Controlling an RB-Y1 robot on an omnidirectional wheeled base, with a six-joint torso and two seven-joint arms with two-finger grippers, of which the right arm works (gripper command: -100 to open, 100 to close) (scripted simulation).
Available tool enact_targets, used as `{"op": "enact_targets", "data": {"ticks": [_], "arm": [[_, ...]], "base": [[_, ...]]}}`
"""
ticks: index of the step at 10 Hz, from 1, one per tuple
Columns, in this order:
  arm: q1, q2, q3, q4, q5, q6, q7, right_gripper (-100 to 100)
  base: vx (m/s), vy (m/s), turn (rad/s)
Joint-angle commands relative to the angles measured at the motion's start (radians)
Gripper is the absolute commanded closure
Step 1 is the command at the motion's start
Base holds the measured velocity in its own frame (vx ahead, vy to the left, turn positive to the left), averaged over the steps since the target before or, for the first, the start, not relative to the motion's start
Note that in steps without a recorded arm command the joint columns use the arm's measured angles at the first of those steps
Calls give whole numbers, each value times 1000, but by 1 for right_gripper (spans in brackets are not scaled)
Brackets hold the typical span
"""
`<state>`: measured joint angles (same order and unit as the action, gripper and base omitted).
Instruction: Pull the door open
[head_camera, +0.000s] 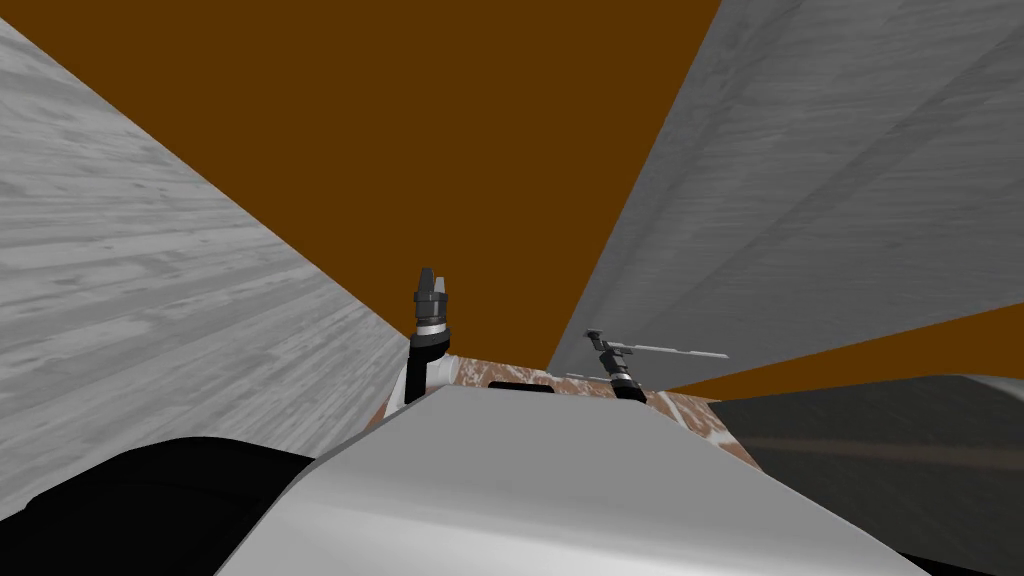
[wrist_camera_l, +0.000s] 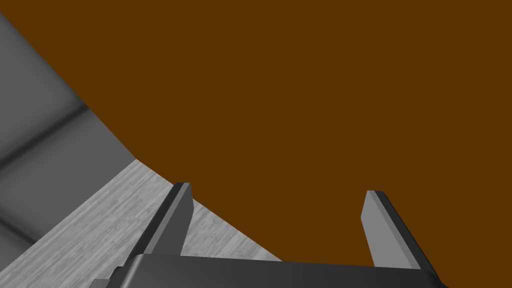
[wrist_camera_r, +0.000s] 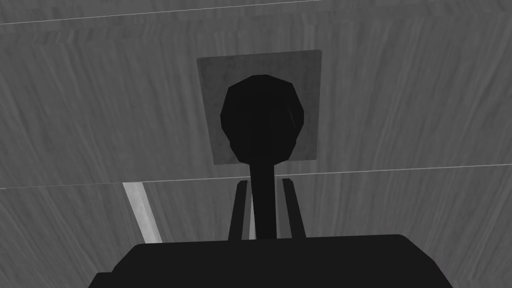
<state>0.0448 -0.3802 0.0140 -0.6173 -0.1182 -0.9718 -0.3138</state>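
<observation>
The door is a grey wood-grain panel on my right, with a brown wall beside it. In the right wrist view a black handle stands out from a grey square plate on the door. My right gripper is shut on the handle's thin stem, one finger pressing each side. From the head camera the right gripper reaches sideways to the door's lower edge. My left gripper is raised in front of the brown wall, and the left gripper is open and empty.
A grey planked wall closes in on my left, and the brown wall stands straight ahead. A mottled brown and white floor shows by my right wrist. A dark grey surface lies low on the right. A pale strip crosses the door.
</observation>
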Motion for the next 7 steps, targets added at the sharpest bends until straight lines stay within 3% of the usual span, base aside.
{"op": "enact_targets", "data": {"ticks": [1, 2, 3, 7], "arm": [[0, 3, 2, -1, 1, -2, -1, 100], [0, 3, 2, -1, 1, -2, -1, 100], [13, -10, 10, 4, 5, -20, -13, 100], [44, -40, 35, 12, 16, -74, -48, 100]], "base": [[-9, -1, 0], [0, 0, 0], [-83, -30, 124], [-184, -56, 132]]}}
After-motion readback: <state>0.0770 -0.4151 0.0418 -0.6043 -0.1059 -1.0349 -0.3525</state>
